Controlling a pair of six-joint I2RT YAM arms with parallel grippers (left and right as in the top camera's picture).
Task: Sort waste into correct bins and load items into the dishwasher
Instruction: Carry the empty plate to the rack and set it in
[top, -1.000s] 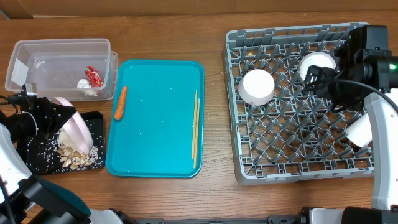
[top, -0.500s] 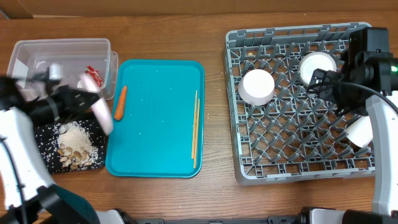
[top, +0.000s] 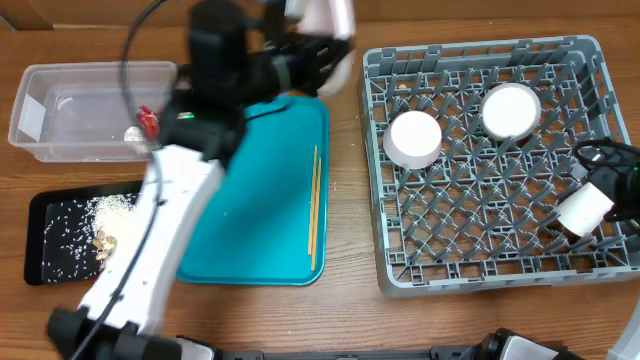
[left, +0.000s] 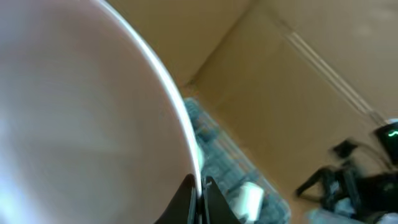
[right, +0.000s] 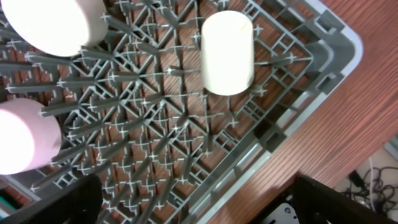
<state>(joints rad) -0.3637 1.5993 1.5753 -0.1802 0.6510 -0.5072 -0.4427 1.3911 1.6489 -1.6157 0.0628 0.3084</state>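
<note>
My left gripper (top: 322, 48) is shut on the rim of a white bowl (top: 327, 18) and holds it in the air above the far edge of the teal tray, just left of the grey dish rack (top: 480, 262). The left wrist view shows the jaws (left: 200, 194) pinching the bowl's rim (left: 186, 124). Two upturned white bowls (top: 413, 140) (top: 510, 110) and a white cup (top: 583, 210) sit in the rack. My right gripper (right: 196, 208) is open and empty over the rack's corner, near the cup (right: 227, 53). Chopsticks (top: 314, 205) lie on the teal tray. The carrot is hidden behind my left arm.
The clear tub (top: 60, 85) at far left holds a red wrapper (top: 150, 120) and a white scrap (top: 133, 133). The black tray (top: 50, 265) holds rice and nut pieces (top: 105, 232). The teal tray (top: 270, 250) lies in the middle, crossed by my left arm.
My left arm has swung the bowl from over the black tray up and right toward the rack, leaving rice and nuts on the tray. My right arm has drawn back to the right.
</note>
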